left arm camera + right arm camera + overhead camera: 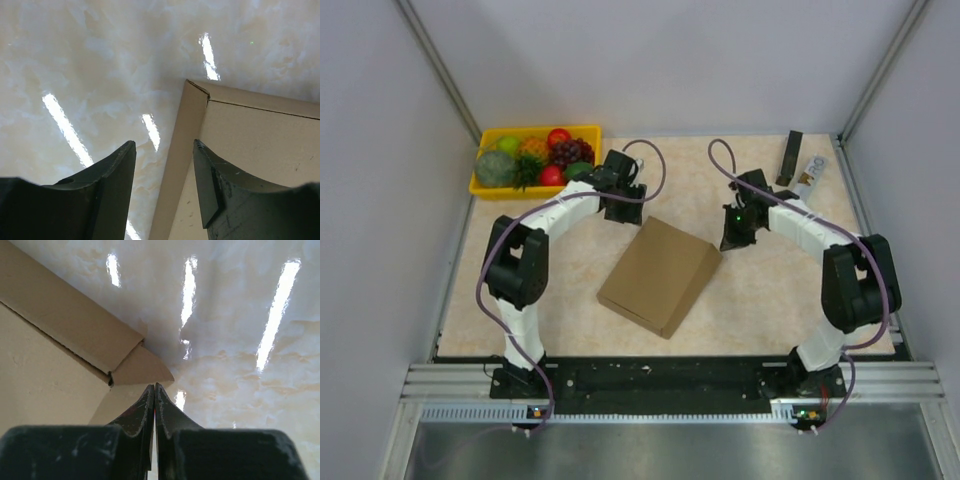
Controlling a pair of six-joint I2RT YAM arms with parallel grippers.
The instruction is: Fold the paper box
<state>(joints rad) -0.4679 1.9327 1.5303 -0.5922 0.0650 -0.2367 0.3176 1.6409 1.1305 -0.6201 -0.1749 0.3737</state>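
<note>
the left gripper (164,145) stands about half open with nothing in its grasp; one finger hangs over the lid and the other over bare tabletop, so the jaws straddle the side wall at one corner of the plain brown corrugated cardboard box (260,135). the right gripper (154,387) has its fingers pressed tight together, holding nothing, the tips just beside a small rounded cardboard tab (142,367) that pokes out at the box's neighbouring corner.

the box looks closed and lies slantwise in the middle of the glossy marbled table (770,290), between the two grippers.

that loose tab seems to be the unfinished bit. a slanted push from the shut fingers could crease it rather than tuck it in, or skid the light box across the slick surface. if the left jaws close on the wall, they may lift the lid open.
</note>
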